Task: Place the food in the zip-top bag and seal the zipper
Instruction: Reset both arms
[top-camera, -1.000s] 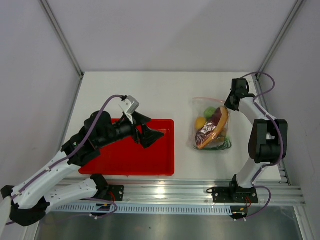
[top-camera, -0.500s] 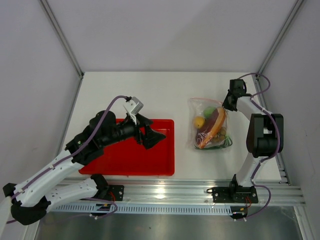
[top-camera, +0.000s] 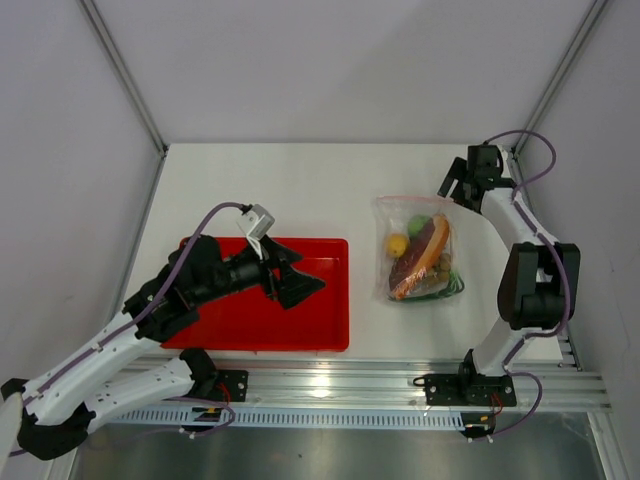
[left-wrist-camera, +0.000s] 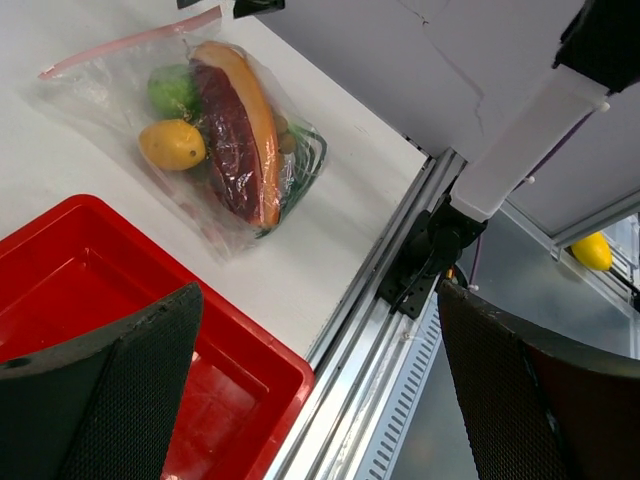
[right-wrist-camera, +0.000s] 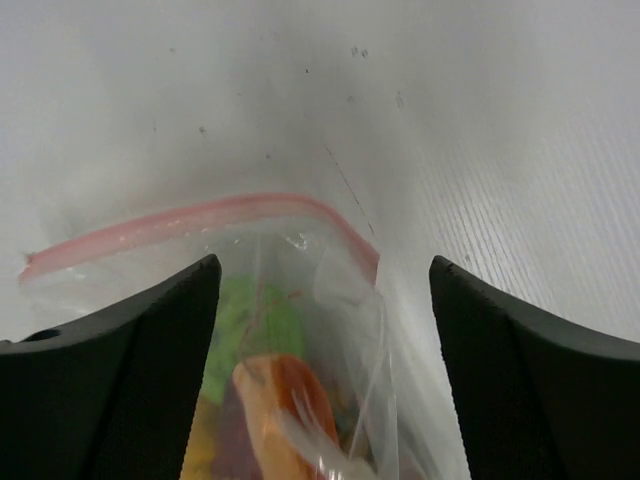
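Note:
The zip-top bag (top-camera: 415, 250) lies flat on the white table, right of centre. Inside it are the meat slab (top-camera: 420, 258), a green ball (top-camera: 415, 222), a yellow-orange ball (top-camera: 399, 243) and green stalks (top-camera: 447, 287). The pink zipper (top-camera: 410, 198) runs along the bag's far edge. My right gripper (top-camera: 453, 181) is open just beyond the bag's far right corner and holds nothing. In the right wrist view, its open jaws (right-wrist-camera: 322, 265) frame the zipper (right-wrist-camera: 200, 215) and the bag's corner. My left gripper (top-camera: 300, 275) hangs open and empty over the tray. The left wrist view shows the bag (left-wrist-camera: 120, 100) lying apart.
A red tray (top-camera: 250, 325) sits left of the bag, under my left gripper. An aluminium rail (top-camera: 350, 385) runs along the near table edge. Slanted frame posts stand at the far corners. A small yellow object (left-wrist-camera: 592, 250) lies beyond the rail, off the table.
My right gripper has opened, let go of the bag's far right corner and drawn back from it. The bag has settled slightly left. My left arm has pulled back a little over the tray.

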